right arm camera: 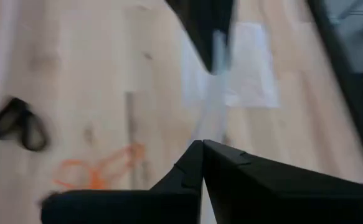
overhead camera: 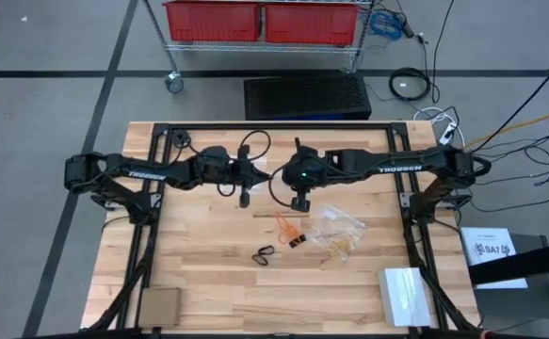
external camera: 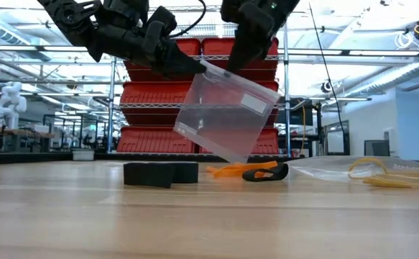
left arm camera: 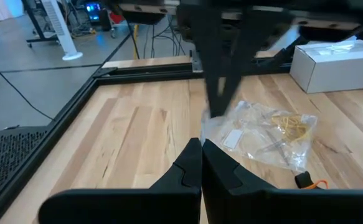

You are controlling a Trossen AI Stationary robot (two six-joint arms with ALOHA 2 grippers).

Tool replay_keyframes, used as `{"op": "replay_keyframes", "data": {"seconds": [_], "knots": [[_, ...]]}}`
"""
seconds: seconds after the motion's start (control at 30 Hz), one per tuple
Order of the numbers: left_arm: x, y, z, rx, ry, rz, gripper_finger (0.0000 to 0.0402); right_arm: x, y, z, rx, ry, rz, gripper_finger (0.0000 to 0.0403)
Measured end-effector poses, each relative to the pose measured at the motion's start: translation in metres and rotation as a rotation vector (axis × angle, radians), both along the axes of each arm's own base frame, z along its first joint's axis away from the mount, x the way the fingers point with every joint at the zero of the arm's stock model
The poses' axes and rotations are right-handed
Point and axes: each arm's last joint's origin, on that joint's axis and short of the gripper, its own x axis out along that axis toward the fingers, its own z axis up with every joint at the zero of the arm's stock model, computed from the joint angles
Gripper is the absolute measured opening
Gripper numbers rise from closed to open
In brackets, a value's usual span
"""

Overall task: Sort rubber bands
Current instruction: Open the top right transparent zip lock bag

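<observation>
My grippers: both black, left (external camera: 195,68), right (external camera: 232,61). Bag I'm holding (external camera: 220,115) is clear with a whitish label patch. Table (overhead camera: 208,273) is pale wood in plank stripes. Bands: orange bunch (overhead camera: 286,226), black pair (overhead camera: 264,253), tan-yellow ones (overhead camera: 338,247) inside a second clear bag (overhead camera: 335,226). Black block (external camera: 160,173), probably foam. Red bins (overhead camera: 260,19) behind.

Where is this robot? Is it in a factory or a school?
Probably a robotics lab or workshop. Wire shelves with red storage bins stand behind the wooden table, loose cables lie on the grey floor, and a white robot stands far back.
</observation>
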Motion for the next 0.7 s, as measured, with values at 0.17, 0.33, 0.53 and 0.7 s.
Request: {"op": "replay_keyframes", "data": {"seconds": [0.17,0.33,0.53,0.7], "knots": [[0.000,0.000,0.000,-0.008,-0.001,0.002,0.0000,0.000,0.001,0.000,0.051,-0.009,-0.023,0.0000],[0.000,0.000,0.000,-0.022,-0.006,0.006,0.0000,0.006,-0.003,-0.014,0.064,0.021,-0.069,0.0000],[0.000,0.000,0.000,-0.023,-0.003,0.006,0.0000,0.011,-0.007,-0.025,-0.085,0.060,-0.137,0.0000],[0.000,0.000,-0.001,-0.025,0.006,0.006,0.0000,0.020,-0.008,-0.019,-0.094,-0.045,-0.090,0.0000]]}}
